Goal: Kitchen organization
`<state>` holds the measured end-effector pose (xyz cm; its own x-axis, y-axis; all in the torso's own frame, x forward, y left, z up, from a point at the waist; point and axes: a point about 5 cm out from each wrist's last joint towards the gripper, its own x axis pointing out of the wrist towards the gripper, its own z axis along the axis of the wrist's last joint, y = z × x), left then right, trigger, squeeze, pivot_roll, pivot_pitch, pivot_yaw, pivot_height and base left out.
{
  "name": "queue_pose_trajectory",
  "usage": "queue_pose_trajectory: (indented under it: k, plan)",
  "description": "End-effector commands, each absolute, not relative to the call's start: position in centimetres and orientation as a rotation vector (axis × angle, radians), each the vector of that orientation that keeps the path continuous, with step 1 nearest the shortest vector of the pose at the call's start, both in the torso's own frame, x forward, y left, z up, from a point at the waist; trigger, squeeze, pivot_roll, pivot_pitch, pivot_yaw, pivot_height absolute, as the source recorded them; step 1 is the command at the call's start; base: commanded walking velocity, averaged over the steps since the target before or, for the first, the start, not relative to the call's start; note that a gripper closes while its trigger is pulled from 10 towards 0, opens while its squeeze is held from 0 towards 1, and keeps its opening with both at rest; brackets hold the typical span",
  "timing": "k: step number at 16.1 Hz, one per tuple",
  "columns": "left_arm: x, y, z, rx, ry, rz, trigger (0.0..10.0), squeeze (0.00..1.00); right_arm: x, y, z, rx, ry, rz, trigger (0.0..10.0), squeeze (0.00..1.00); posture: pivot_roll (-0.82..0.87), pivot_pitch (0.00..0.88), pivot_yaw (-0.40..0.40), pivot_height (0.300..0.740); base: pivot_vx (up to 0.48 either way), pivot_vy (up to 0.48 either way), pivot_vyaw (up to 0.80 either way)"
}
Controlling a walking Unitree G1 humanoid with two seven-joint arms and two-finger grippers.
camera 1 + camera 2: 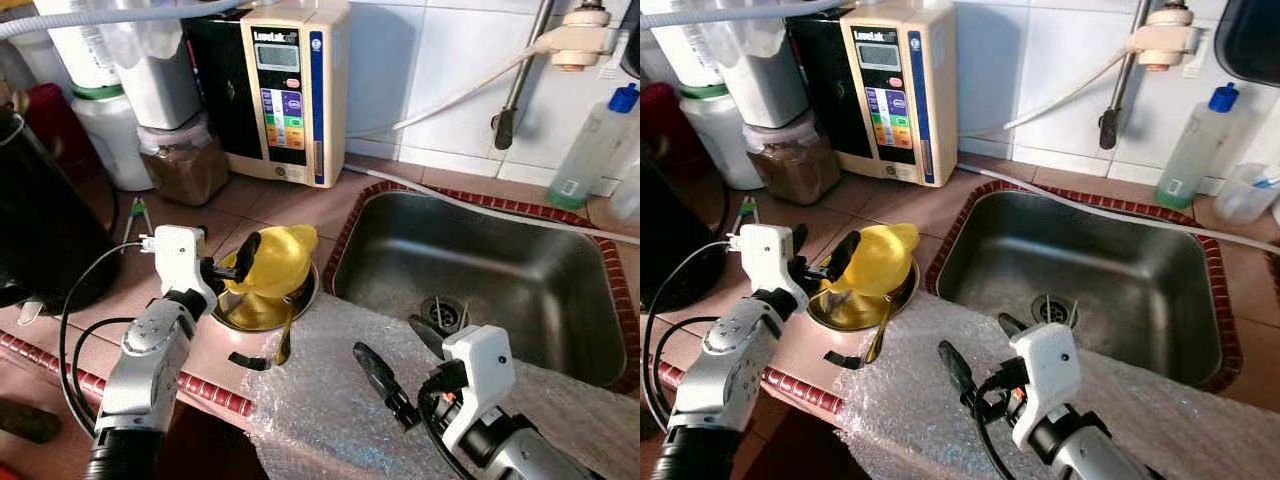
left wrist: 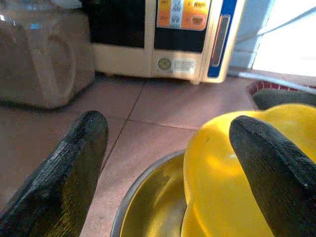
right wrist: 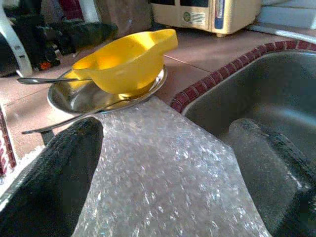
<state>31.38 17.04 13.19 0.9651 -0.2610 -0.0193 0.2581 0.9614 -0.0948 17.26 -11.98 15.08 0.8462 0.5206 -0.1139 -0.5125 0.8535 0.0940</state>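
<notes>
Left tool [image 1: 232,262] at the yellow bowl [image 1: 268,262], fingers spread: one finger [image 2: 276,168] lies on the bowl's rim, the other [image 2: 64,177] sits outside it over the tiles. No pinch visible.

Yellow bowl sits tilted inside a steel dish [image 1: 262,310] on the table [image 1: 290,205], just at 9 o'clock of the sink [image 1: 480,280]. A spoon [image 1: 286,335] lies across the dish's near edge, handle poking out toward 6 o'clock; a second utensil [image 3: 47,80] rests on the dish's other side.

Right tool [image 1: 975,365] hovers over the bubble wrap [image 1: 340,420], fingers spread, holding nothing. One finger [image 3: 54,182] is above the wrap, the other [image 3: 276,168] above the sink edge. Wrap covers the table's front edge at 6 o'clock of the sink, touching the dish's rim.

Back of the table: water ionizer [image 1: 290,90] at 12 o'clock of the bowl, jar of brown powder [image 1: 185,165] just to its 9 o'clock, white container [image 1: 110,135] further that way. Dark appliance [image 1: 40,220] at far 9 o'clock. Clear bottle with a blue cap [image 1: 590,150] at 2 o'clock of the sink, against the wall tiles.
</notes>
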Motion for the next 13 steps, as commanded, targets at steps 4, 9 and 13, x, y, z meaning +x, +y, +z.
queue_pose_trajectory:
  k: [4,9,13]
  plan:
    - [31.8,15.5,11.7,-0.157,0.186,-0.365,10.0,0.00,17.3,-11.9,15.8,0.119,0.104,0.552,10.0,0.00,-0.09,0.024,0.066,0.740,0.000,0.000,0.00]
    - [32.2,14.2,11.7,-0.192,0.214,-0.423,0.0,0.00,17.2,-12.0,15.6,0.114,0.116,0.555,10.0,0.00,-0.09,0.018,0.070,0.740,0.000,0.000,0.00]
    - [32.4,14.7,11.8,-0.196,0.211,-0.406,0.0,0.00,17.2,-11.8,15.4,0.108,0.119,0.562,10.0,0.00,-0.09,0.017,0.069,0.740,0.000,0.000,0.00]
